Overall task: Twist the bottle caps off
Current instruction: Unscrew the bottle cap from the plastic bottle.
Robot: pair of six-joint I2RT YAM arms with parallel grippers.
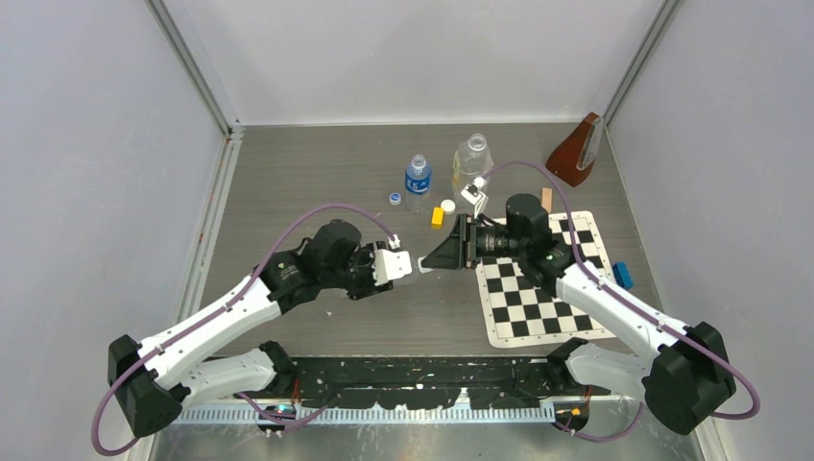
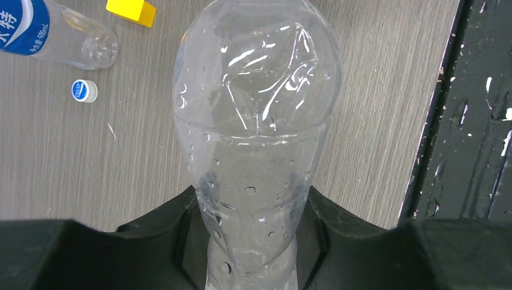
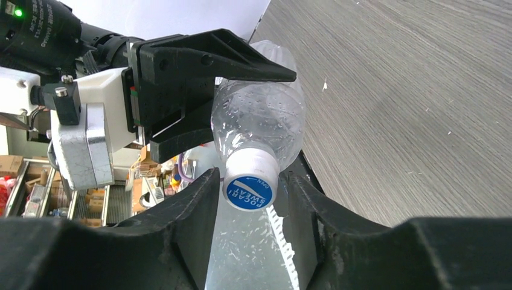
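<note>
My left gripper (image 1: 401,265) (image 2: 250,208) is shut on the slim unlabelled bottle (image 2: 256,121) and holds it level above the table. Its white cap with a blue top (image 3: 250,181) points at my right gripper (image 1: 434,259) (image 3: 250,187). The right jaws stand on either side of the cap with a small gap on each side, open. The blue-labelled bottle (image 1: 417,178) (image 2: 54,33) has a bare neck, and a loose bluish-white cap (image 1: 395,199) (image 2: 84,90) lies beside it. The wider bottle (image 1: 472,158) stands behind, with a white cap (image 1: 447,206) on the table near it.
A yellow block (image 1: 438,217) (image 2: 131,11) lies near the loose caps. A checkerboard mat (image 1: 538,288) lies under the right arm, with a blue block (image 1: 623,276) at its right edge. A brown wedge-shaped object (image 1: 576,152) stands at the back right. Walls close three sides.
</note>
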